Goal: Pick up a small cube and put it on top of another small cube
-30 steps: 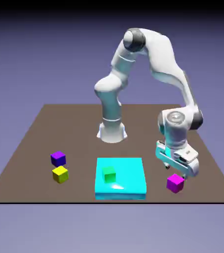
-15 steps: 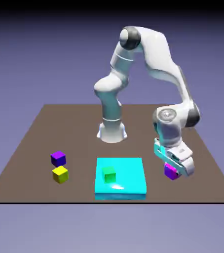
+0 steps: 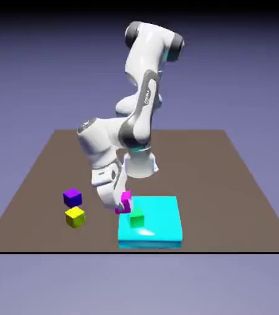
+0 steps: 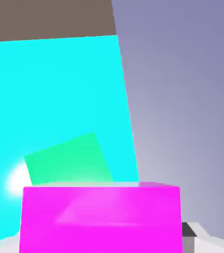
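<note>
Magenta is showing between the white fingers of the gripper [image 3: 123, 203] in the exterior view: the jaws are clamping on the small cube [image 3: 126, 200], which is hanging off the table [image 3: 37, 178] and is sitting just above the far-left corner of the cyan slab [image 3: 160, 224]. Taking that slab as the landmark, the green cube [image 3: 136, 216] is resting on its top, close to its left edge and just below and right of the held cube. The dark purple cube [image 3: 72, 197] is standing on the brown table well to the slab's left, level with the slab's far edge, and the yellow cube [image 3: 75, 216] is sitting just in front of the purple one, also left of the slab. The white arm [image 3: 136, 117] is bending down from behind the slab toward its left corner. A faint grey mark is running along the arm's forearm, too small to read.

Moving to the hand view, the small cube [image 4: 100, 217] is filling the bottom edge, with one grey finger tip [image 4: 189, 230] peeking out at its right side, pressing against it. Beyond it, the cyan slab [image 4: 55, 89] is covering the left half, with the green cube [image 4: 67, 159] lying tilted on it. A strip of the table [image 4: 47, 17] is showing past the slab's far edge. No writing is showing here.
</note>
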Robot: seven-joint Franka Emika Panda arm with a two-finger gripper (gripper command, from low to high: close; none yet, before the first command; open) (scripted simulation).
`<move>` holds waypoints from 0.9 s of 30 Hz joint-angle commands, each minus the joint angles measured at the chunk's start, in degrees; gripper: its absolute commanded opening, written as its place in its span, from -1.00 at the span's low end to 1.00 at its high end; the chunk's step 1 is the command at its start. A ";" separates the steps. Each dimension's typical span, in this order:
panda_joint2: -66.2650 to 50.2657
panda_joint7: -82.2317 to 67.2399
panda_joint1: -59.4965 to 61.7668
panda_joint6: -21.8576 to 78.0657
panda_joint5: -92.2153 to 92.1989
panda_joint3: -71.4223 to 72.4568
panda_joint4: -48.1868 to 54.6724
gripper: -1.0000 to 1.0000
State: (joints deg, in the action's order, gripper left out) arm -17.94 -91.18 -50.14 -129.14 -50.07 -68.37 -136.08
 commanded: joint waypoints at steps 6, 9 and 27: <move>-1.27 -7.48 -0.32 0.00 3.05 -12.46 -6.62 -1.00; -1.90 -11.17 -0.48 0.03 4.64 -18.68 -9.93 -1.00; -8.42 -28.86 15.93 -7.22 -5.51 -7.37 -13.83 -1.00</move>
State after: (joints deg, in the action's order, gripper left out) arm -26.37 -119.92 -34.21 -136.35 -55.41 -75.75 -149.91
